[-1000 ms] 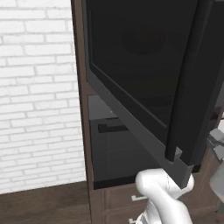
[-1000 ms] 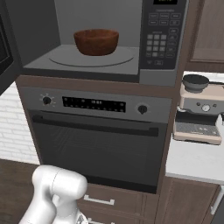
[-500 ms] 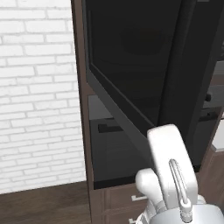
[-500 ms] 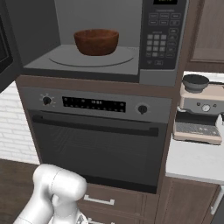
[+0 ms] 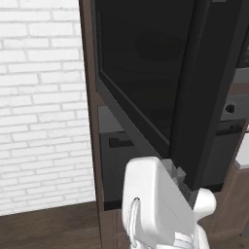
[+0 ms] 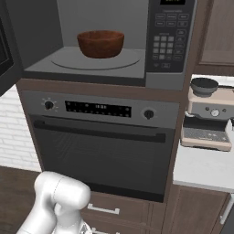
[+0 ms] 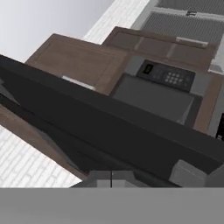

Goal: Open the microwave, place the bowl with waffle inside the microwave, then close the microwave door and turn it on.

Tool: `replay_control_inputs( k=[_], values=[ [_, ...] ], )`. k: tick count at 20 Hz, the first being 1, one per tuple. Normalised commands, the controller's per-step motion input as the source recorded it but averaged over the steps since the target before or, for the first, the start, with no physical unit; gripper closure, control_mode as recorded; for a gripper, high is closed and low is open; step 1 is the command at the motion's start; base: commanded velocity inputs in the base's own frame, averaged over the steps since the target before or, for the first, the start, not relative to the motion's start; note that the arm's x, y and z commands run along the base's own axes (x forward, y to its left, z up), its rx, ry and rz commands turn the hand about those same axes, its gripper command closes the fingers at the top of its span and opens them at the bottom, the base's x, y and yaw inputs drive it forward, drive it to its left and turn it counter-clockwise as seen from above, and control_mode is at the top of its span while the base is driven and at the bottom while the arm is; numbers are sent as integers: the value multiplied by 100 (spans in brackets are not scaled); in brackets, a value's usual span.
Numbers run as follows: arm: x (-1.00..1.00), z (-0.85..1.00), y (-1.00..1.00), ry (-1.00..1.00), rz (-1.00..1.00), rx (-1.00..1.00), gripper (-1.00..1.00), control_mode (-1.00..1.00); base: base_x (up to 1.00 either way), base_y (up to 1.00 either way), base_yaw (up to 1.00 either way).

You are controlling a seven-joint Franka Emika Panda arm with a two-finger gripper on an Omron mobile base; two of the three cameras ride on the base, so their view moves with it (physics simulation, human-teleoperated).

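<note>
Bowl (image 6: 100,43) inside microwave (image 6: 105,41); oven (image 6: 103,141) below

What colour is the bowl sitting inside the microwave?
Reddish brown; the bowl shows best in the right base view.

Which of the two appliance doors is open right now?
The microwave door, swung out wide to the left; the bowl sits inside. The oven door below it, with the horizontal bar handle, is closed.

No legible text — oven display (image 6: 98,109) blurred
</note>
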Motion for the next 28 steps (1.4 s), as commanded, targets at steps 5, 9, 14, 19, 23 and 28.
replay_control_inputs(
  k=[5, 9, 14, 19, 23, 28],
  values=[
    [47, -46, 25, 20, -10, -4, 100, -100, 0, 0, 0],
    [52, -54, 49, 13, -16, -3, 100, -100, 0, 0, 0],
    [85, -38, 46, 6, -20, 0, 100, -100, 0, 0, 0],
    [26, 0, -1, -8, -11, 0, 100, -100, 0, 0, 0],
    [-14, 19, -39, -14, -1, 0, 100, -100, 0, 0, 0],
    [-48, 32, -68, -15, 0, 0, 100, -100, 0, 0, 0]
  ],
)
